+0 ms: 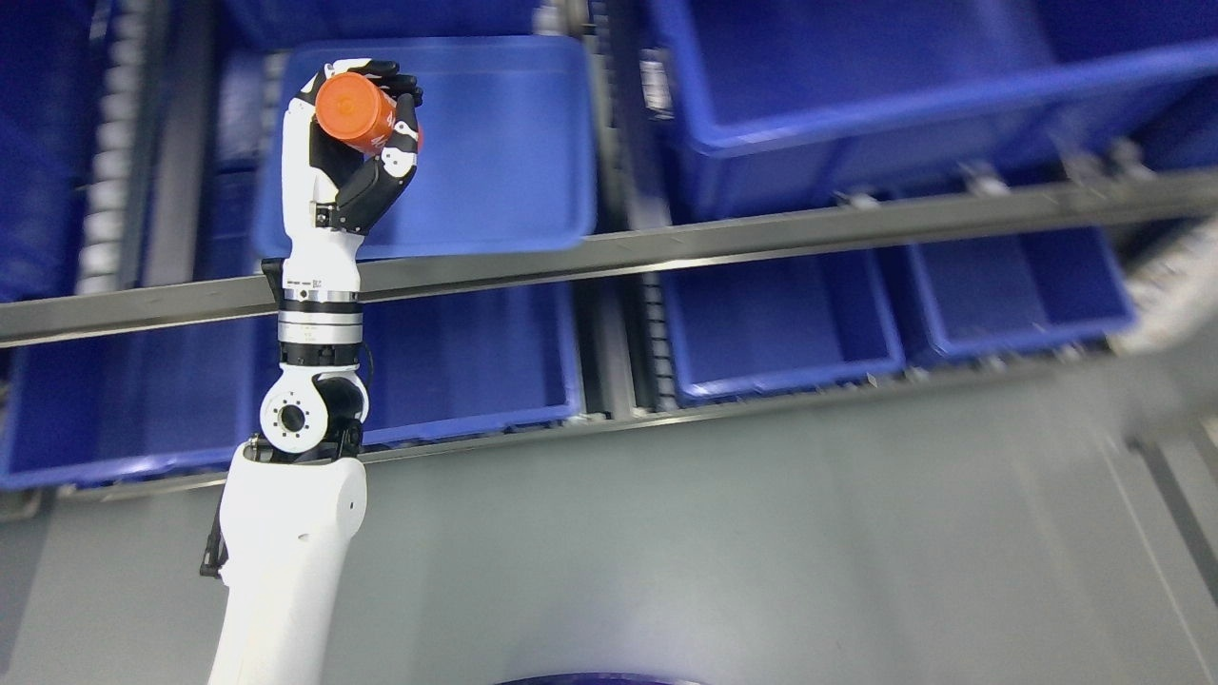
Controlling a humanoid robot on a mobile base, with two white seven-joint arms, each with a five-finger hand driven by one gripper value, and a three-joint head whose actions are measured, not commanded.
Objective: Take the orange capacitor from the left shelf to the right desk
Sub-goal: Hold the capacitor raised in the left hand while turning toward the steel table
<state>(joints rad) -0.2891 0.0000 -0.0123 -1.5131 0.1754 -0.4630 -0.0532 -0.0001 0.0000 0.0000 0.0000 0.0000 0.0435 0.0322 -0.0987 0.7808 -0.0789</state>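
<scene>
The far end of the orange capacitor (360, 112) is hidden behind the curled fingers (404, 119) of the left hand (354, 143). The upper-right blue bin (904, 86) is cut off by the top edge. A pale shape (1175, 285) at the right edge is too blurred to identify. A dark blue curve (595, 679) barely shows at the bottom edge.

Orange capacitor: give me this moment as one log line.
left hand | shut on orange capacitor | raised before blue bin | right hand unseen
</scene>
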